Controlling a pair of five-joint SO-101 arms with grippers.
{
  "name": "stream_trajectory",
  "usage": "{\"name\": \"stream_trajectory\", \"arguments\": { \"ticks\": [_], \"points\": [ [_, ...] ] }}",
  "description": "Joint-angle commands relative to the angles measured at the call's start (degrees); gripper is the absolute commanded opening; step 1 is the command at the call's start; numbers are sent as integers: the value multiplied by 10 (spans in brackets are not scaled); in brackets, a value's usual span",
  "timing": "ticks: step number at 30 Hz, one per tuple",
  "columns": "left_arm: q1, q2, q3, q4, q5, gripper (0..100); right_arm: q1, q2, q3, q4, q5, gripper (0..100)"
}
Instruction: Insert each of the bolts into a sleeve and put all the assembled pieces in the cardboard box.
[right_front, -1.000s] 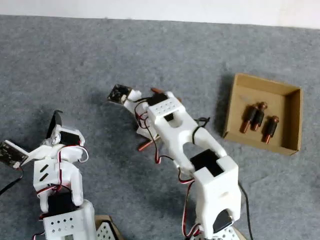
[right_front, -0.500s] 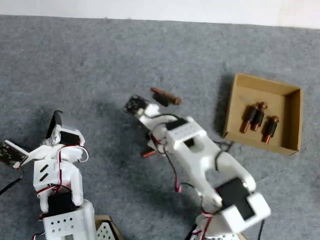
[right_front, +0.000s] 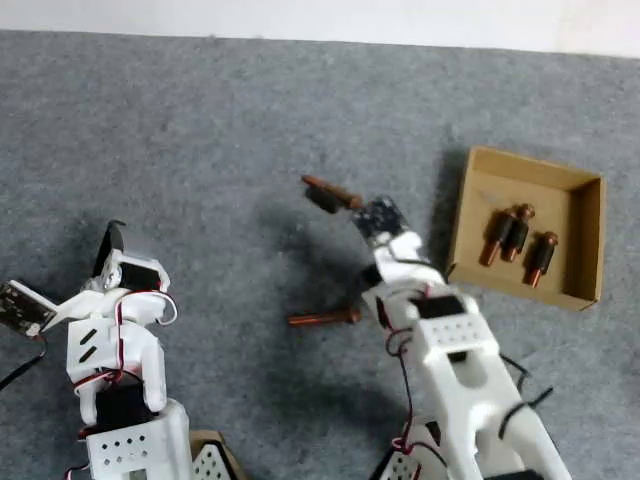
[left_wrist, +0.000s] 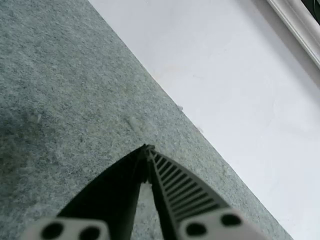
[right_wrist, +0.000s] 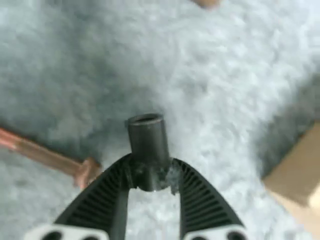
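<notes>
Slippage risk: right hand (right_wrist: 150, 172) grips the sleeve (right_wrist: 146, 137) by one end, the bolt (right_front: 325, 318) lies loose on the carpet (right_front: 200, 130) at centre frame just beside it, and the left hand (left_wrist: 147, 152) sits clenched empty at lower left, so pushing may skid the bolt.

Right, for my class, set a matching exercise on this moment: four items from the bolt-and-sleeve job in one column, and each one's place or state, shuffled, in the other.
Items
1. black tubular sleeve
2. bare copper-coloured metal bolt
3. three sleeved bolts
4. left gripper

Places or states
a. shut on nothing
b. lying on the grey carpet
c. clamped in the right gripper
d. inside the brown cardboard box

Pairs: 1-c, 2-b, 3-d, 4-a
</notes>
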Motion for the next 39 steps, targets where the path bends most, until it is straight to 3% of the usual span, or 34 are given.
{"name": "stream_trajectory", "arguments": {
  "ticks": [1, 6, 12, 30, 35, 39],
  "points": [
    [10, -6, 11, -12, -3, 6, 38, -51, 28, -15, -6, 4],
    [10, -6, 11, -12, -3, 6, 68, -54, 45, -8, -6, 10],
    [10, -6, 11, -12, -3, 6, 68, -54, 47, 11, -6, 91],
    [10, -6, 11, -12, -2, 6, 35, -51, 46, -15, -5, 94],
    [10, -6, 11, -12, -2, 6, 35, 46, 32, -15, -6, 94],
    [11, -6, 11, -12, -2, 6, 36, 153, -62, 27, -21, 94]
  ]
}}
